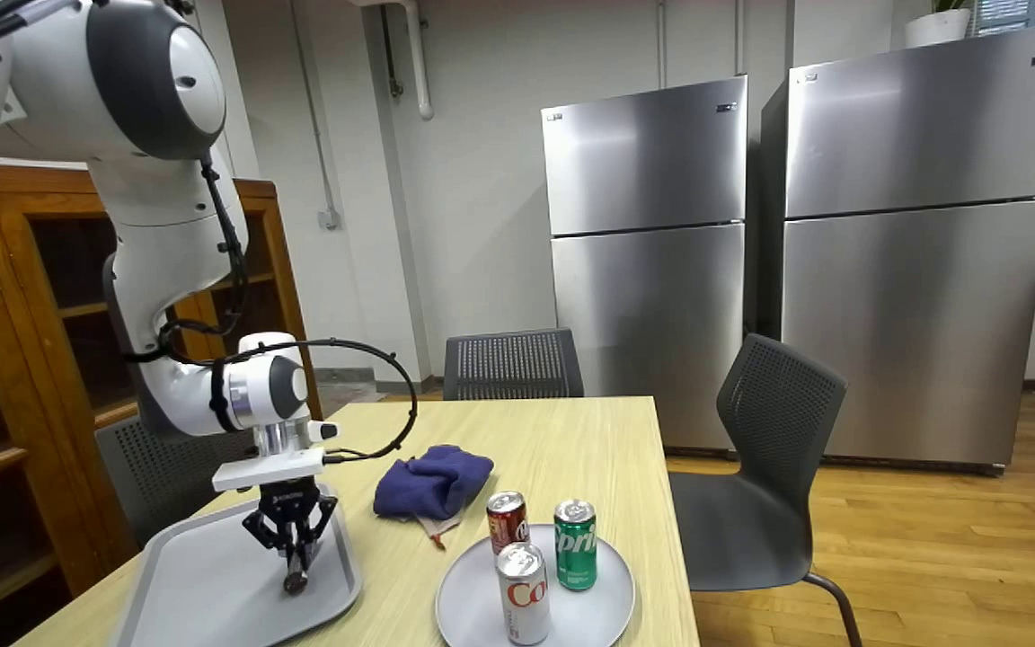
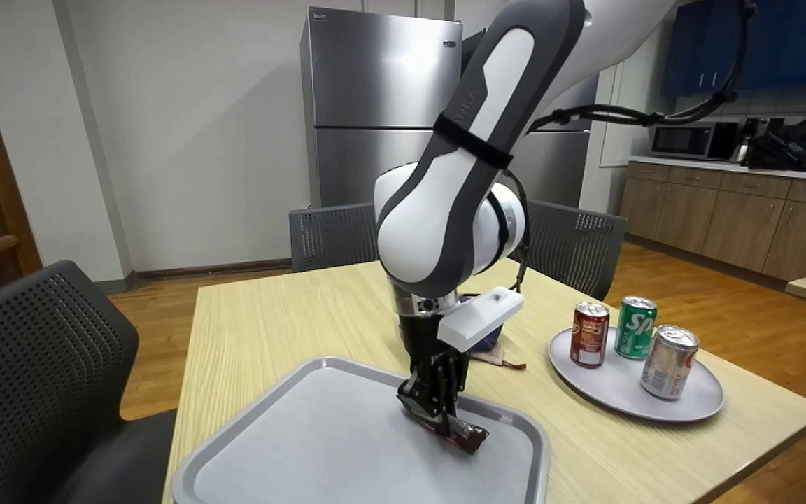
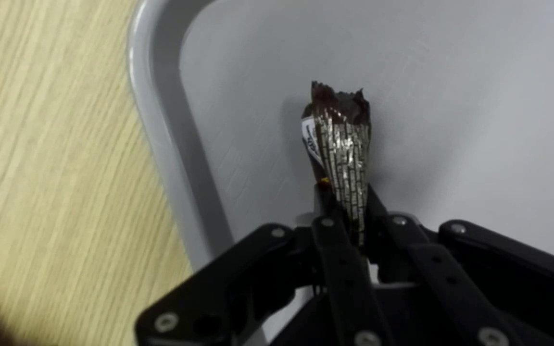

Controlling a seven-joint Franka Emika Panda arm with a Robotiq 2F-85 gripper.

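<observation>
A dark brown wrapped snack bar [image 3: 342,139], with crinkled silvery foil and a small white label, is pinched between the fingers of my gripper [image 3: 346,206]. Its torn-looking end sticks out past the fingertips, while the other end is hidden between them. In both exterior views the gripper [image 1: 298,550] points down over the grey tray [image 2: 319,434], and the bar's end [image 2: 468,435] shows below the fingers. The bar is at or just above the tray's surface; I cannot tell whether it touches. The tray's rounded rim [image 3: 161,120] runs along the left in the wrist view.
A round plate [image 1: 464,602] beside the tray bears a red-brown can [image 1: 507,521], a green Sprite can [image 1: 576,548] and a silver Coke can [image 1: 524,593]. A folded blue cloth [image 1: 435,481] lies behind them on the wooden table [image 1: 571,440]. Chairs [image 1: 751,503] surround the table.
</observation>
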